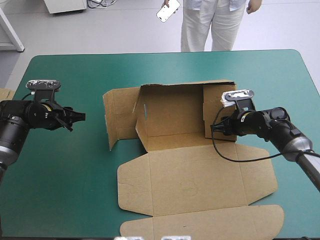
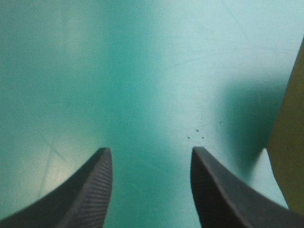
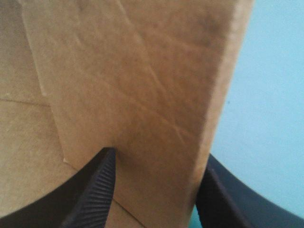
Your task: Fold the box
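Nearest lies the flat lid end of the box [image 1: 195,185], its rounded tuck flap reaching the near edge of the tabletop [image 1: 65,190]; the rest of the brown sheet sits at the middle of the teal-green cover, with the back wall [image 1: 172,115] raised and a side wall standing at each end. The right gripper [image 1: 217,129] is at the right side wall [image 1: 218,102]: its black fingers stand apart with that upright panel between them, straddling the board, not pinching it as far as can be seen. The left gripper [image 1: 80,117] hovers over bare cover well to the left of the box, fingers spread wide and holding nothing, with the left side flap [image 1: 120,117] splayed outward ahead of it. The step in hand looks like setting up and tucking the right wall. The next move probably calls for the right fingers to close on that panel and turn it inward along its crease, while the left arm stays where it is. By count: one box, two grippers, and one sliver of further board [image 1: 4,94] at the tabletop's left edge.
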Available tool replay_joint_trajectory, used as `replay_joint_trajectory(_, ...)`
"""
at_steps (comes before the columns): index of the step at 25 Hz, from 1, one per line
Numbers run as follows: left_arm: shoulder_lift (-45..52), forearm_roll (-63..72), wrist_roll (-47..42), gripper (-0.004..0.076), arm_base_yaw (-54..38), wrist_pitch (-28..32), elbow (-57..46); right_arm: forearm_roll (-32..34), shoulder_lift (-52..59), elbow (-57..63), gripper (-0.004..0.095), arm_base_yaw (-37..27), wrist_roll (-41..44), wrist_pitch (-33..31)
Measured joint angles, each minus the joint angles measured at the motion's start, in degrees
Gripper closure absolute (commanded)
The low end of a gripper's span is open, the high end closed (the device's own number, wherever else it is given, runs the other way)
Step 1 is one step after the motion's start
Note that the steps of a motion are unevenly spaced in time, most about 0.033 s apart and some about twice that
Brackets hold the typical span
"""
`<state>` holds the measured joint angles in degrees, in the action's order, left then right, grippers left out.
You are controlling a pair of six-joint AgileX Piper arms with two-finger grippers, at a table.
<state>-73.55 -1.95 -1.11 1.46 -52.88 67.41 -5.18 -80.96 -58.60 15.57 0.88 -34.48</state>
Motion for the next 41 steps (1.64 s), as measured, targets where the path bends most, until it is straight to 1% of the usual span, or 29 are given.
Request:
replay_joint_trajectory(4,0.0,0.2,0.1,0.0357,0.0,-0.2,0.0,0.5,-3.0,-0.3,0.0562,0.0,0.0,2.9)
replay_joint_trajectory(5,0.0,0.2,0.1,0.0357,0.0,-0.2,0.0,0.7,-3.7,-0.4,0.0602,0.0,0.0,3.7)
replay_joint_trajectory(7,0.0,0.2,0.1,0.0357,0.0,-0.2,0.0,0.9,-4.9,-0.5,0.0705,0.0,0.0,5.4)
replay_joint_trajectory(10,0.0,0.2,0.1,0.0357,0.0,-0.3,0.0,0.9,-5.9,-0.7,0.0903,0.0,0.0,6.8)
replay_joint_trajectory(11,0.0,0.2,0.1,0.0357,0.0,-0.3,0.0,0.9,-6.0,-0.9,0.0926,0.0,0.0,6.8)
replay_joint_trajectory(14,0.0,0.2,0.1,0.0357,0.0,-0.4,0.0,0.8,-6.1,-2.9,0.0928,0.0,0.0,3.4)
replay_joint_trajectory(21,0.0,0.2,0.1,0.0357,0.0,-0.4,0.0,0.8,-6.4,-14.0,0.0927,0.0,1.0,-9.8)
replay_joint_trajectory(22,0.0,0.2,0.1,0.0357,0.0,-0.4,0.0,0.9,-6.4,-17.3,0.0927,0.0,2.5,-13.8)
replay_joint_trajectory(25,0.0,0.2,0.1,0.0357,0.0,0.0,0.0,1.5,-6.4,-21.4,0.0927,0.0,5.3,-20.2)
replay_joint_trajectory(28,0.0,0.2,0.1,0.0357,0.0,0.2,0.0,2.4,-6.9,-25.1,0.0927,0.0,7.0,-28.6)
replay_joint_trajectory(29,0.0,0.3,0.1,0.0357,0.0,0.4,0.0,2.5,-7.5,-26.8,0.0927,0.0,7.7,-33.5)
replay_joint_trajectory(32,0.0,0.3,0.1,0.0357,0.0,0.5,0.0,2.3,-8.2,-27.4,0.0927,0.0,8.8,-36.6)
replay_joint_trajectory(37,0.0,0.3,0.1,0.0357,0.0,-0.4,0.0,1.0,-11.0,-27.7,0.0928,0.0,11.6,-36.7)
replay_joint_trajectory(41,0.0,0.3,0.1,0.0357,0.0,-1.5,0.0,-0.7,-14.5,-27.7,0.0919,0.0,11.3,-36.7)
